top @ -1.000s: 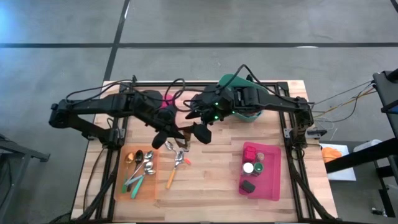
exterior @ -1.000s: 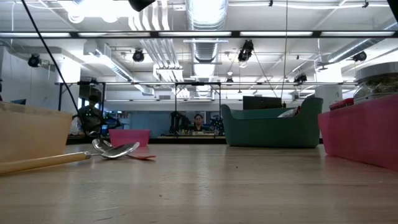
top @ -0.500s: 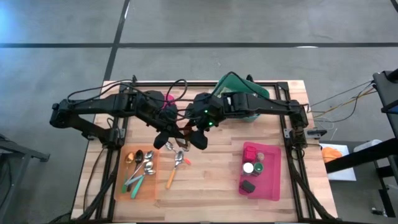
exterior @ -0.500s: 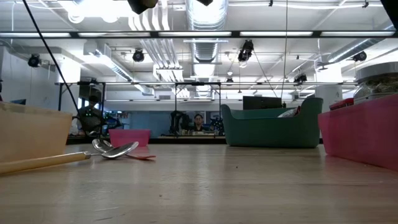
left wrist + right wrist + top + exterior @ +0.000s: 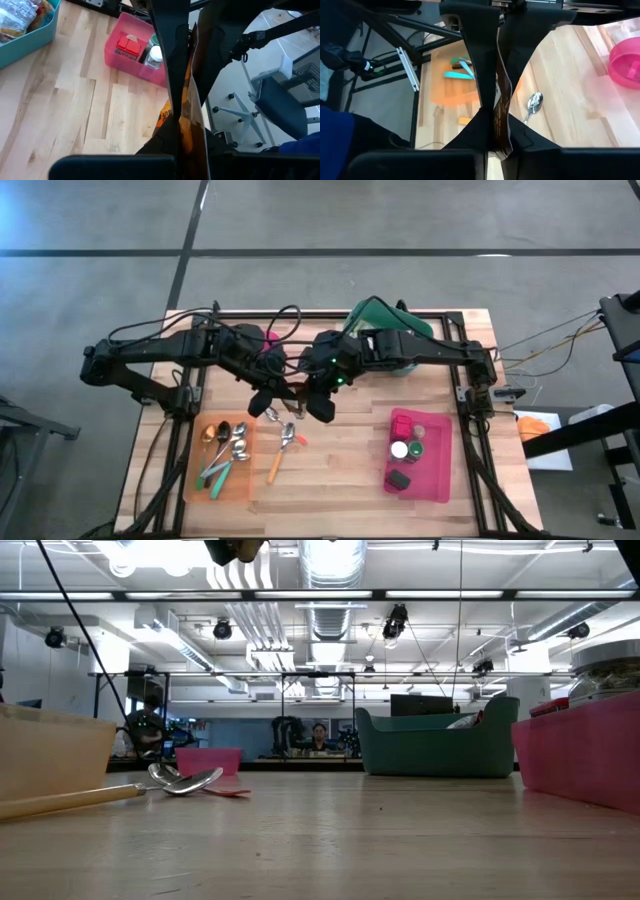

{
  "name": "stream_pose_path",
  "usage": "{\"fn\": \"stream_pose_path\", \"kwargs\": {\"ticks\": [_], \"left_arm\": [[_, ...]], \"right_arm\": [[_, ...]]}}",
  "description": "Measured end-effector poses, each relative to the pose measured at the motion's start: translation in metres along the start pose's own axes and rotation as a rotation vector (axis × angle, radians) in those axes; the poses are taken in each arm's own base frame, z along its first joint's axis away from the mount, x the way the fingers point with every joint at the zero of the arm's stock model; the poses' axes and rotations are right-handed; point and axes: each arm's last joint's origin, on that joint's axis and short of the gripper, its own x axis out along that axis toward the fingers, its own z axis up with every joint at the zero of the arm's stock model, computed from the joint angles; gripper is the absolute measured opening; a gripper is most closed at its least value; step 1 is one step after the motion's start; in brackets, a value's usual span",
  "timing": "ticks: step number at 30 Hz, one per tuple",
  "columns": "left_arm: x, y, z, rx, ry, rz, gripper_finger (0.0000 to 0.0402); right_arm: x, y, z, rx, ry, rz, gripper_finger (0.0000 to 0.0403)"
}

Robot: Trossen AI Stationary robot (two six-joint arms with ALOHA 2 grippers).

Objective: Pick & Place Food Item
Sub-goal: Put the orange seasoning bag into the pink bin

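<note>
A thin brown and orange snack packet (image 5: 291, 392) hangs in the air over the middle of the table, between my two grippers. My left gripper (image 5: 266, 406) reaches in from the table's left and is shut on the packet. My right gripper (image 5: 319, 404) reaches in from the right and is shut on it too. In each wrist view the packet (image 5: 196, 100) (image 5: 503, 90) shows edge-on between the dark fingers. The low view shows only a bit of a gripper (image 5: 235, 548) at its top edge. My left gripper pinches the packet's left-hand part (image 5: 195, 75) flat between its two fingers, coming in slantwise from above and the table's left. The packet is lifted clear of the table. My right gripper pinches the packet's right-hand part (image 5: 502, 60) between its two fingers, slanting down from the table's right. The packet stands edge-on in the hold, clear of the wood.
An orange tray (image 5: 200, 480) with spoons lies at the near left, with a spoon (image 5: 287, 437) and a wooden-handled utensil (image 5: 273, 468) beside it. A pink bin (image 5: 436, 480) of jars stands at the near right. A teal bin (image 5: 375, 310) and a pink bowl (image 5: 268, 345) stand at the far side.
My right gripper has moved down a little to the packet held by my left gripper, and has shut on it. My left gripper and the packet have stayed about where they were.
</note>
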Motion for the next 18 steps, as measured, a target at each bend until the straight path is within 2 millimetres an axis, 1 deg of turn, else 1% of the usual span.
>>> {"fn": "stream_pose_path", "kwargs": {"ticks": [8,11,14,18], "left_arm": [[0.0001,-0.0009,-0.0007,-0.005,0.011,-0.022,0.0001],[0.0001,-0.001,-0.0015,-0.002,0.019,-0.021,0.0013],[-0.0003,-0.0012,-0.0035,-0.007,0.042,-0.03,0.0054],[-0.0004,-0.0018,-0.0041,0.011,0.047,-0.038,0.0131]], "right_arm": [[-0.002,0.0018,0.0001,0.019,-0.006,0.001,0.001],[-0.0033,0.0019,0.0002,0.018,-0.009,0.0,0.0009],[-0.0043,0.0013,-0.0009,0.021,0.001,-0.009,0.0009],[-0.0053,0.0012,-0.0006,0.021,-0.001,-0.006,0.0008]]}}
